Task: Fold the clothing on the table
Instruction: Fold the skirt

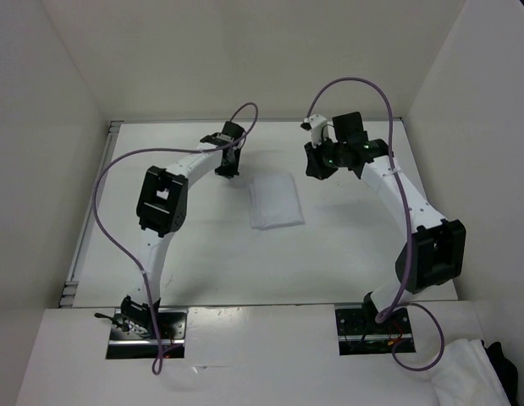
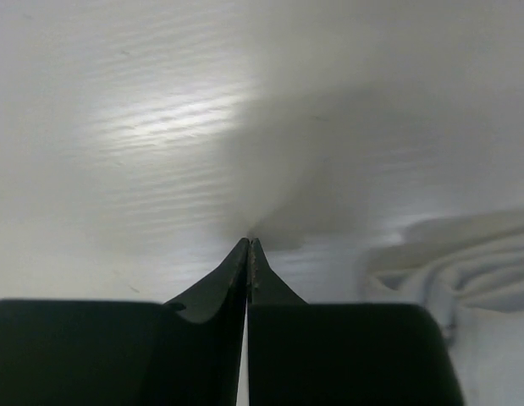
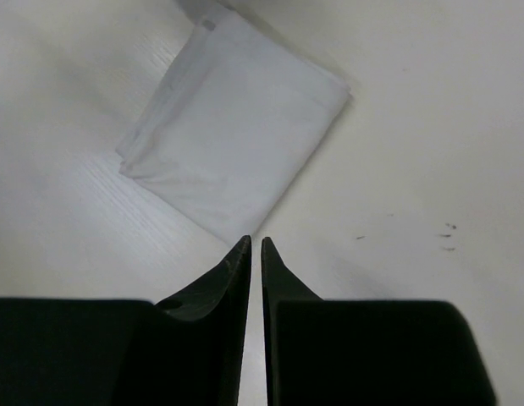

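The clothing (image 1: 274, 201) lies flat on the table (image 1: 346, 245) as a neat white folded rectangle, midway between the two arms. My left gripper (image 1: 227, 171) hangs just left of its far left corner, fingers pressed together and empty. In the left wrist view the left gripper (image 2: 250, 241) points at bare table, with the clothing (image 2: 465, 258) rumpled at the right edge. My right gripper (image 1: 316, 167) sits to the right of the clothing's far corner. In the right wrist view the right gripper (image 3: 255, 242) shows only a thin slit, nothing in it, above a corner of the clothing (image 3: 236, 135).
White walls (image 1: 67, 152) close in the table on three sides. A bulkier white cloth heap (image 1: 465, 376) beside a dark garment (image 1: 504, 364) lies off the table at the near right. Purple cables (image 1: 109, 228) loop from both arms.
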You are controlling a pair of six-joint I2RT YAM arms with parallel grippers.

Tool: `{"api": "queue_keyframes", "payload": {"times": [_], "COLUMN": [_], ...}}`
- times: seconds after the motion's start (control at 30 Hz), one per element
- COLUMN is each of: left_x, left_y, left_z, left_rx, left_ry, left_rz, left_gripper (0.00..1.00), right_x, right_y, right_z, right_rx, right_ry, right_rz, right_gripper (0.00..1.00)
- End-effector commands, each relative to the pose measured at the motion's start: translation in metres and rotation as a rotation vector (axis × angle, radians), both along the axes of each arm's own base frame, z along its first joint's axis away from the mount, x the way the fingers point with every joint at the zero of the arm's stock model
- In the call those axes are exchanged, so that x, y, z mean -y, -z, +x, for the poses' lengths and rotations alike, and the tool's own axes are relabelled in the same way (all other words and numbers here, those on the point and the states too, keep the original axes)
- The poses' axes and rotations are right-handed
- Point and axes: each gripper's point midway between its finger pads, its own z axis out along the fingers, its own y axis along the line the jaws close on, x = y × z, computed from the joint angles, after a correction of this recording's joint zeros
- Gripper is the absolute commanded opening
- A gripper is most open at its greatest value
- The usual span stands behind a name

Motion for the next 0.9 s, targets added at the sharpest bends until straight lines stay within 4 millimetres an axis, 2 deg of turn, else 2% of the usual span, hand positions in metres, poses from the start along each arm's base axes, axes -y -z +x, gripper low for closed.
{"api": "queue_keyframes", "payload": {"times": [0.0,0.03,0.07,0.13,0.17,0.2,0.23,0.27,0.3,0.33,0.37,0.43,0.5,0.53,0.57,0.63,0.67,0.77,0.87], "left_x": [-0.024,-0.024,-0.025,-0.011,-0.009,-0.005,0.005,0.010,0.014,0.015,0.017,0.012,-0.001,-0.005,-0.010,-0.021,-0.026,-0.038,-0.047], "left_y": [-0.029,-0.041,-0.071,-0.104,-0.135,-0.149,-0.165,-0.192,-0.198,-0.191,-0.202,-0.197,-0.204,-0.209,-0.225,-0.226,-0.235,-0.242,-0.268], "left_z": [0.002,0.001,-0.003,-0.010,-0.021,-0.028,-0.034,-0.046,-0.055,-0.066,-0.077,-0.091,-0.103,-0.107,-0.113,-0.118,-0.123,-0.128,-0.131], "left_rx": [0.045,0.070,0.131,0.180,0.223,0.238,0.257,0.301,0.306,0.291,0.309,0.288,0.313,0.329,0.372,0.400,0.428,0.476,0.567], "left_ry": [-0.021,-0.031,-0.040,-0.025,-0.038,-0.035,-0.007,0.008,0.017,0.024,0.039,0.036,0.009,0.010,0.008,-0.009,-0.022,-0.019,-0.005], "left_rz": [0.024,0.008,-0.022,-0.138,-0.203,-0.250,-0.325,-0.373,-0.397,-0.393,-0.404,-0.385,-0.361,-0.352,-0.364,-0.335,-0.332,-0.295,-0.269], "left_gripper": [0.05,0.11,0.18,0.46,0.51,0.56,0.64,0.74,0.80,0.84,0.90,1.00,1.00,1.00,1.00,1.00,1.00,1.00,1.00], "right_x": [0.011,0.009,0.009,0.010,0.010,0.012,0.013,0.012,0.012,0.012,0.013,0.015,0.025,0.025,0.027,0.028,0.027,0.029,0.033], "right_y": [-0.014,-0.011,-0.014,-0.019,-0.028,-0.035,-0.041,-0.042,-0.043,-0.046,-0.050,-0.042,-0.037,-0.037,-0.037,-0.039,-0.042,-0.040,-0.052], "right_z": [-0.007,-0.010,-0.011,-0.010,-0.003,0.001,0.004,0.006,0.006,0.005,0.004,0.000,-0.005,-0.006,-0.007,-0.012,-0.009,-0.014,-0.014], "right_rx": [-0.007,-0.027,-0.019,-0.012,0.010,0.019,0.028,0.017,0.012,0.015,0.019,0.010,0.014,0.021,0.024,0.033,0.042,0.053,0.086], "right_ry": [0.068,0.067,0.067,0.053,0.066,0.100,0.131,0.148,0.154,0.160,0.188,0.213,0.251,0.250,0.258,0.263,0.268,0.265,0.294], "right_rz": [0.078,0.091,0.093,0.081,0.087,0.090,0.095,0.110,0.115,0.124,0.140,0.141,0.129,0.132,0.126,0.137,0.147,0.148,0.150], "right_gripper": [0.14,0.16,0.18,0.22,0.31,0.38,0.41,0.41,0.41,0.49,0.51,0.51,0.51,0.51,0.51,0.51,0.51,0.47,0.47]}}
